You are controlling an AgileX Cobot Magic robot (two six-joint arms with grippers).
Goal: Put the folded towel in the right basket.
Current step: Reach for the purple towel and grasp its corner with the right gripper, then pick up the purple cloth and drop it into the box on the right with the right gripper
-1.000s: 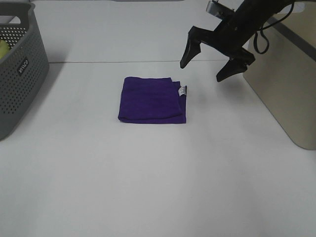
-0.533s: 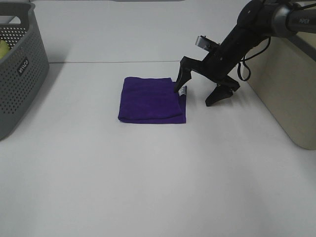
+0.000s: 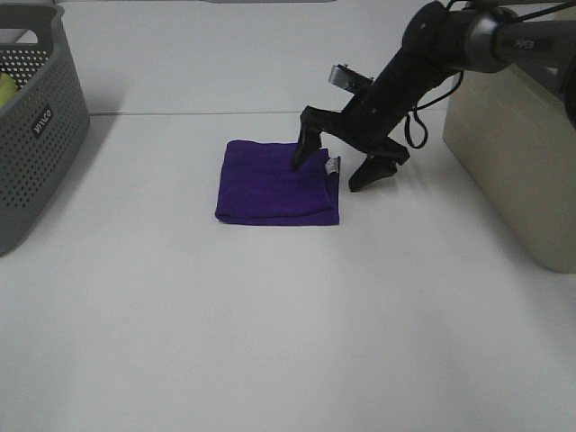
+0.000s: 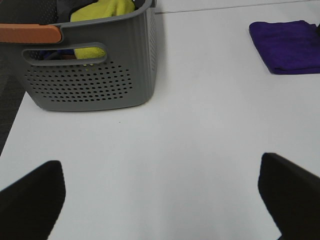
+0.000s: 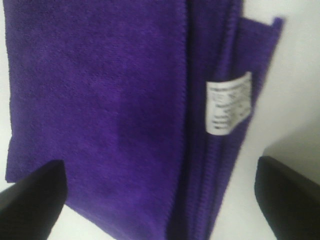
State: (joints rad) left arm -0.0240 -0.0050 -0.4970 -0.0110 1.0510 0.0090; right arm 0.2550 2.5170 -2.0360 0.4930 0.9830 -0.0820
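Note:
The folded purple towel (image 3: 274, 181) lies flat on the white table, a white label (image 3: 332, 166) at its right edge. My right gripper (image 3: 331, 173) is open and low over that right edge, one finger over the towel and the other over bare table. The right wrist view shows the towel (image 5: 110, 110) and its label (image 5: 227, 102) close up between the fingertips (image 5: 32, 192). The right basket (image 3: 526, 144) is beige and stands at the right edge. My left gripper (image 4: 160, 192) is open over bare table, far from the towel (image 4: 290, 45).
A grey perforated basket (image 3: 31, 135) stands at the far left, holding yellow cloth (image 4: 102, 10); it has an orange handle (image 4: 30, 33). A table seam runs behind the towel.
My right gripper has come down and to the left, from above the table near the beige basket to straddling the towel's right edge. The towel has not moved.

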